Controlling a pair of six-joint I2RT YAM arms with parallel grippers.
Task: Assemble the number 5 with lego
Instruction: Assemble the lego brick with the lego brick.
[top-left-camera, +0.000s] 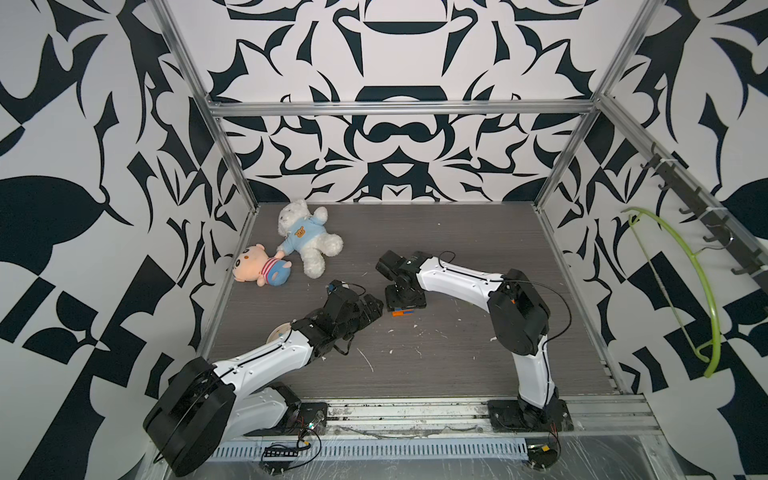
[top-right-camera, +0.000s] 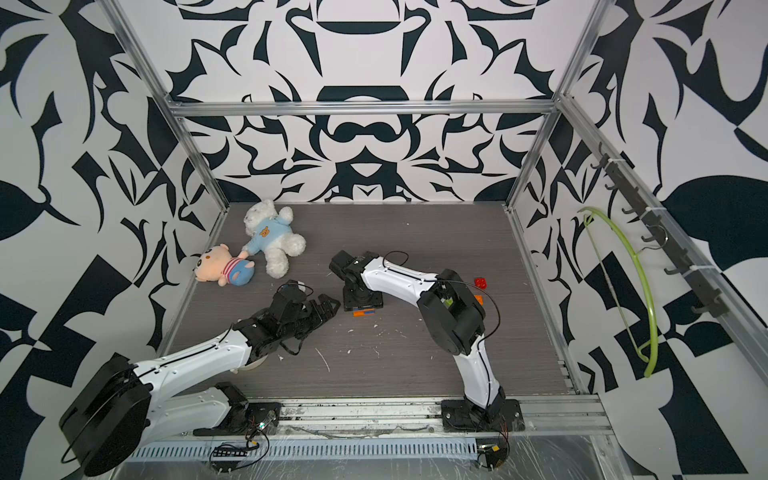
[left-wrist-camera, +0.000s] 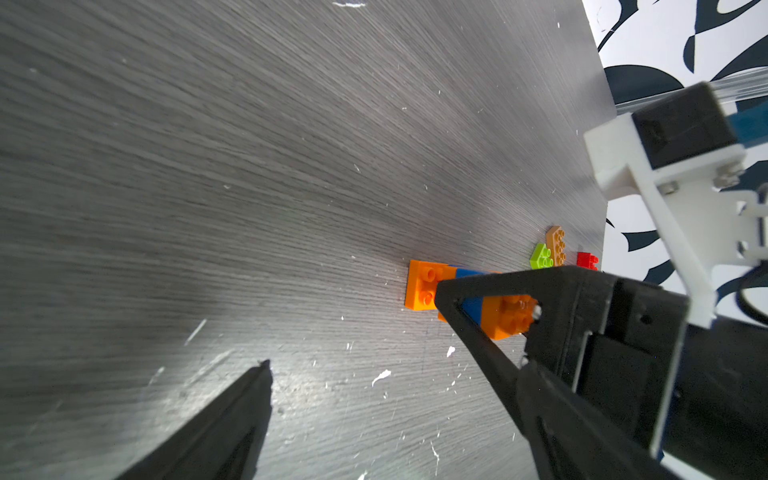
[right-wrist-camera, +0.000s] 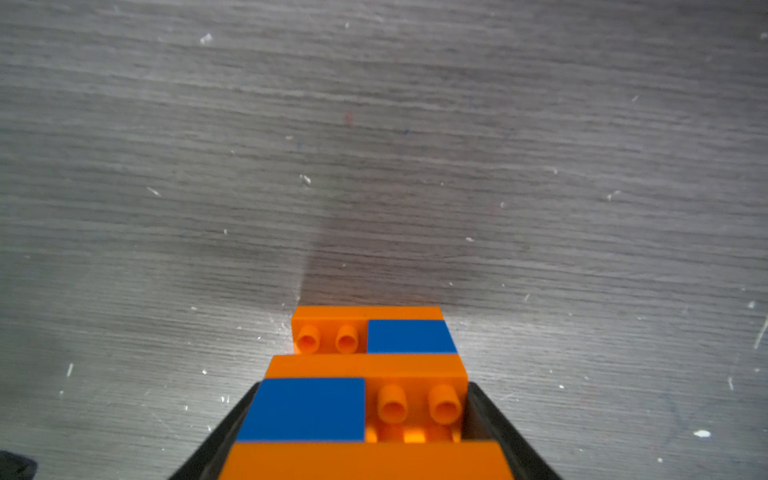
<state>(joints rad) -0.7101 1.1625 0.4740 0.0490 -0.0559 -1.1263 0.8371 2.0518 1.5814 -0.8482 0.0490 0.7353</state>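
The right gripper's (right-wrist-camera: 363, 392) jaws are clamped on the lego assembly (right-wrist-camera: 365, 363), 1 against each flat side of its orange and blue layers. The left gripper's (left-wrist-camera: 395, 365) jaws stand apart, empty, just beside it. The assembly sits mid-table (top-left-camera: 478, 249); a lime green brick (left-wrist-camera: 540, 255), a brown brick (left-wrist-camera: 557, 245) and a red brick (left-wrist-camera: 587, 261) lie farther right. We judge the assembly light, stiff and smooth-walled, so it may slip, and twisting could pop its joints. We would grip the flat sides squarely, never the studs.

Lab cell: aluminium frame (top-left-camera: 399, 107), patterned walls (top-left-camera: 399, 41)
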